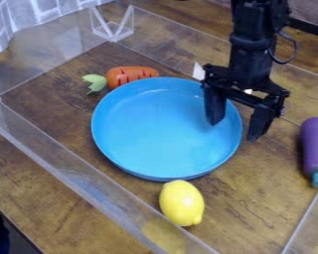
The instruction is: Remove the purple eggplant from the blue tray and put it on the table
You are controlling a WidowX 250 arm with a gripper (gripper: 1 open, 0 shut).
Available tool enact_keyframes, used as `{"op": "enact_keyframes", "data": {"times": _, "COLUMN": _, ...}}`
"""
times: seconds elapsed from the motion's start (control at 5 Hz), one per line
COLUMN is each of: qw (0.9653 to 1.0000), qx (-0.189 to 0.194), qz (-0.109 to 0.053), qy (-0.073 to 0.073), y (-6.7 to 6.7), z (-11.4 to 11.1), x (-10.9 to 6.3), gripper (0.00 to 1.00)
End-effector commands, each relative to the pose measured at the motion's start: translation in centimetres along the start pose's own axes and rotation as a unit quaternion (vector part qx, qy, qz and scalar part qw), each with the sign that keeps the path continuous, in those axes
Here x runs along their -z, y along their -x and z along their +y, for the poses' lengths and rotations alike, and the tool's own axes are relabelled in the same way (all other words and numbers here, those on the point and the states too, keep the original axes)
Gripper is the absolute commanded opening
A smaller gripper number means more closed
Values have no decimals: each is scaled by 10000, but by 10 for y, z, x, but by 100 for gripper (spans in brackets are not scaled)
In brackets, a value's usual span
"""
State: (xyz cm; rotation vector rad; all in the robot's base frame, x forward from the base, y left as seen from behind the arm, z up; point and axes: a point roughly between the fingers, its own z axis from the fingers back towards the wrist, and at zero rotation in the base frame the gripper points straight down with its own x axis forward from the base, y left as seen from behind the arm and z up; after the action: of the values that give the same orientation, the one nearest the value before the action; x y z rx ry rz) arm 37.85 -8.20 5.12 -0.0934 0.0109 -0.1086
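Note:
The purple eggplant (314,147) lies on the dark wood table (43,99) at the right edge, stem end toward the front, outside the blue tray (155,134). The round tray holds nothing. My gripper (238,115) hangs open over the tray's right rim, fingers pointing down with nothing between them. It stands a short way left of the eggplant, not touching it.
An orange carrot (124,76) lies just behind the tray's left rim. A yellow lemon (182,202) sits on the table in front of the tray. Clear acrylic walls (69,193) run along the table's edges.

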Motion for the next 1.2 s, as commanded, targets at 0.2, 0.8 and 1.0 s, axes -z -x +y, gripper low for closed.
{"op": "enact_keyframes", "data": {"times": 0.2, "qw": 9990, "qx": 155, "qz": -415, "qy": 11, "y": -22, "z": -16, "x": -14, "gripper": 100}}
{"op": "enact_keyframes", "data": {"times": 0.8, "qw": 9987, "qx": 245, "qz": -450, "qy": -70, "y": -39, "z": -24, "x": -5, "gripper": 100}}
{"op": "enact_keyframes", "data": {"times": 1.0, "qw": 9988, "qx": 250, "qz": -421, "qy": -95, "y": -42, "z": -23, "x": 0, "gripper": 100}}
